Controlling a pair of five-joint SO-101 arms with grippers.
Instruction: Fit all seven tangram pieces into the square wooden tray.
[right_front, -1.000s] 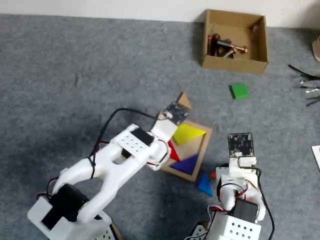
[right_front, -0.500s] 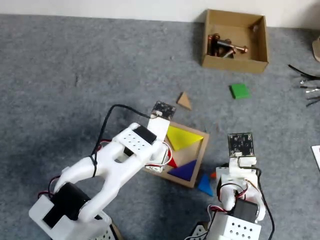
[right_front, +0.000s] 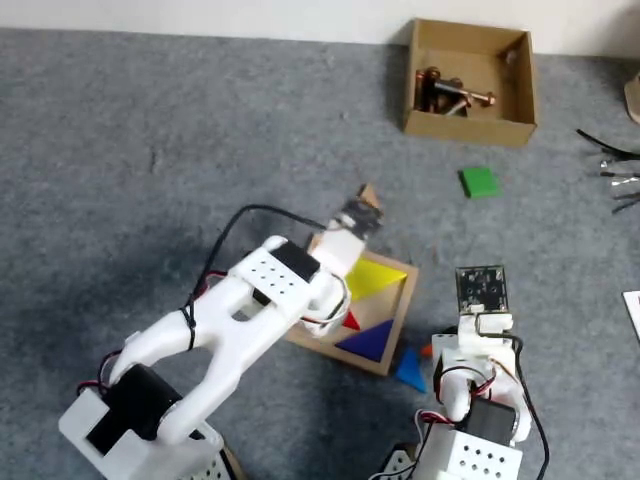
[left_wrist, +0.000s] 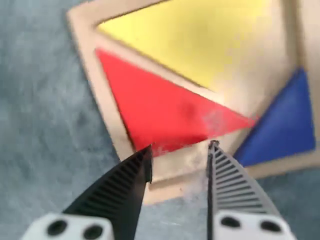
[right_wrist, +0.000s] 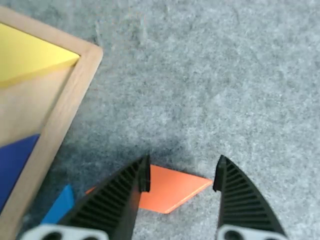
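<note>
The square wooden tray (right_front: 402, 312) lies mid-table with a yellow triangle (right_front: 375, 280), a red triangle (right_front: 348, 321) and a dark blue triangle (right_front: 368, 341) in it. My left arm (right_front: 270, 290) leans over the tray's left side. Its gripper (left_wrist: 180, 155) is open, just above the tray rim (left_wrist: 102, 107) beside the red triangle (left_wrist: 165, 112). My right gripper (right_wrist: 182, 172) hangs open over an orange piece (right_wrist: 170, 189) on the carpet, just outside the tray rim (right_wrist: 65, 120). A light blue triangle (right_front: 408, 370) lies next to it. A green square (right_front: 479, 181) and a tan triangle (right_front: 368, 192) lie farther back.
A cardboard box (right_front: 470, 80) with metal parts stands at the back right. Black cables (right_front: 610, 165) lie at the right edge. Grey carpet covers the table, with open room to the left and the back.
The left arm's wrist swung left, then back right and forward, now partly covering the tan triangle again. The tray shifted slightly. The right arm has kept still.
</note>
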